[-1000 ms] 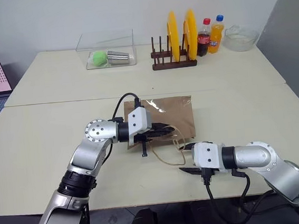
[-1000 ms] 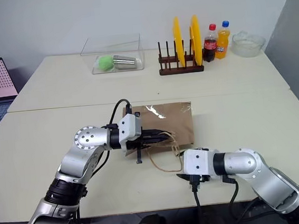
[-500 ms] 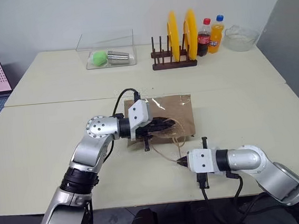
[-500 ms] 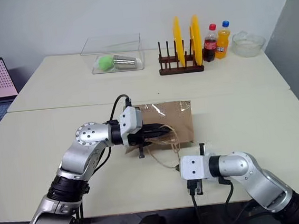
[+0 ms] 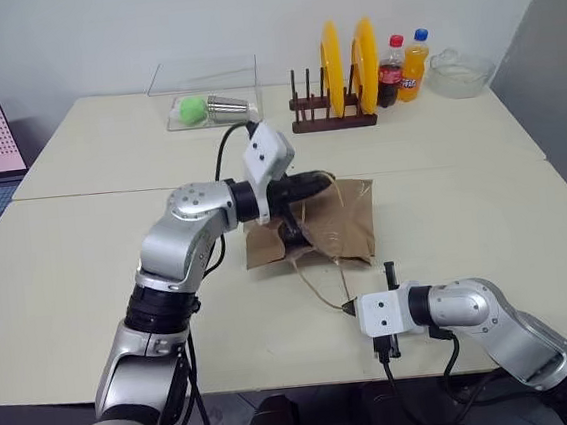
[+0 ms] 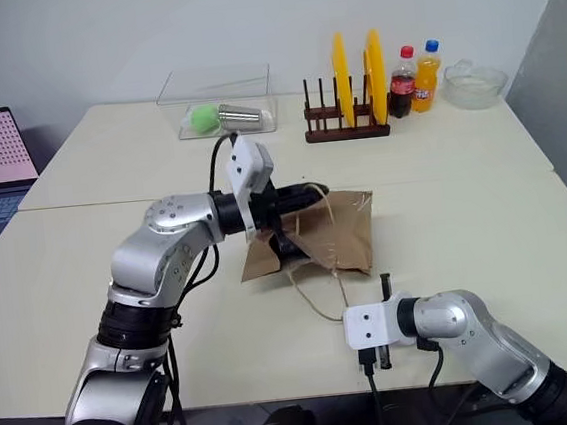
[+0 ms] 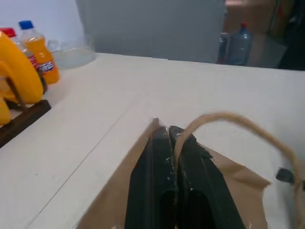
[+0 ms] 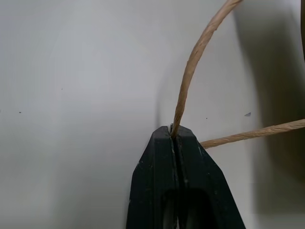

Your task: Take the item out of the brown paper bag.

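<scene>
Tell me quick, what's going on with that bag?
Left gripper shut on one handle of brown paper bag, lifting one edge. Right gripper shut on loop handle. Item hidden. Nothing blocking.

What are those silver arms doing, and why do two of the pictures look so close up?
They are a robot's two arms. Two pictures come from cameras in its head, looking down at the table. The close-up ones come from a small camera on each wrist, looking along that hand's black fingers.

The left hand is shut on one string handle of the brown paper bag, lifting that side off the table. The right hand pinches the bag's other string handle near the table's front.

Farther back stand a plate rack with yellow plates, two drink bottles, a glass bowl and a clear box.
</scene>
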Tool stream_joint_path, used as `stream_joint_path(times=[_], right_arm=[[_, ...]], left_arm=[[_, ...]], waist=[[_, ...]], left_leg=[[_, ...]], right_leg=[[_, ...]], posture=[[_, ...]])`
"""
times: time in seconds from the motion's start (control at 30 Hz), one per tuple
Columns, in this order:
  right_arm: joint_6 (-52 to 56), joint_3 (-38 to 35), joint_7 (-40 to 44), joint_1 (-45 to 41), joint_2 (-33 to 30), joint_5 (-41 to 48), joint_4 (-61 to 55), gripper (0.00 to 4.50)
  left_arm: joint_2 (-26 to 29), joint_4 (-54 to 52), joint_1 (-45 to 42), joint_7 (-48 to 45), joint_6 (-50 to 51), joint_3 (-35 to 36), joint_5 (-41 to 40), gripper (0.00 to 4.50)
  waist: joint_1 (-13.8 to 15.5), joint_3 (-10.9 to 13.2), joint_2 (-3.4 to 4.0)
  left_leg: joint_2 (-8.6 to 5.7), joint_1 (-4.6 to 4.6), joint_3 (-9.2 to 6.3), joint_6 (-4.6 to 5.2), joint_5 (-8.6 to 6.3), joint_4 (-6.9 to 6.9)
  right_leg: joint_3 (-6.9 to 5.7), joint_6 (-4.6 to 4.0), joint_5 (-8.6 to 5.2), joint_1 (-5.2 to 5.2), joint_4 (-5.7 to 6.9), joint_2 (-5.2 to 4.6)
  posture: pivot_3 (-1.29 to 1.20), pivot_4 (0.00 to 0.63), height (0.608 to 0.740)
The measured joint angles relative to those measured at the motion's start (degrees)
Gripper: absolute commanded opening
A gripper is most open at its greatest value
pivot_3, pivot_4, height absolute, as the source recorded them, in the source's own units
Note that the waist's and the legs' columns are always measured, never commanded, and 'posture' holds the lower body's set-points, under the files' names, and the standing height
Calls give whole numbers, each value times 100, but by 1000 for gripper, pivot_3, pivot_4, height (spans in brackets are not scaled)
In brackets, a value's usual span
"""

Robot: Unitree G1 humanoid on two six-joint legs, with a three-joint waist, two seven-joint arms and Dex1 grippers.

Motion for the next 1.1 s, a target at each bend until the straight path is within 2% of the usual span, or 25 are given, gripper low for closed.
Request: stream_joint_path(times=[0.33,0.47,0.73,0.83,1.03,1.1], right_arm=[[-197,-9,37,24,-92,-320,34,13],[-275,-37,182,55,-163,-334,14,13],[-388,-210,244,175,-179,-294,13,13],[-406,-399,237,200,0,-112,51,610],[-218,-680,316,311,260,520,-41,2773],[46,-942,508,428,132,915,-289,2773]], left_arm=[[-73,470,-569,339,316,89,-77,0],[-51,526,-932,505,198,452,-76,0],[-53,675,-964,422,45,543,-72,0],[-19,663,-954,213,41,544,-94,0],[21,589,-799,-112,43,545,-255,0],[50,531,-738,-201,43,545,-286,0]], waist=[[2,0,0],[1,-9,-2],[2,-13,-1],[-2,-13,-1],[-7,-12,0],[-7,-11,1]], left_leg=[[0,0,1,-26,15,1],[0,8,1,-27,15,-1],[-1,22,3,-27,14,-1],[-1,22,3,-28,15,-2],[-1,19,4,-27,15,-2],[-1,17,4,-27,15,-1]], right_leg=[[2,0,0,0,0,-1],[2,0,0,8,-3,-1],[5,1,-1,23,-5,-2],[6,1,-1,22,-4,-2],[7,1,-1,16,0,-2],[7,1,-1,15,-1,-2]], posture=[[0,150,740],[0,150,740],[0,150,740],[0,150,740],[0,150,740],[0,150,740]])
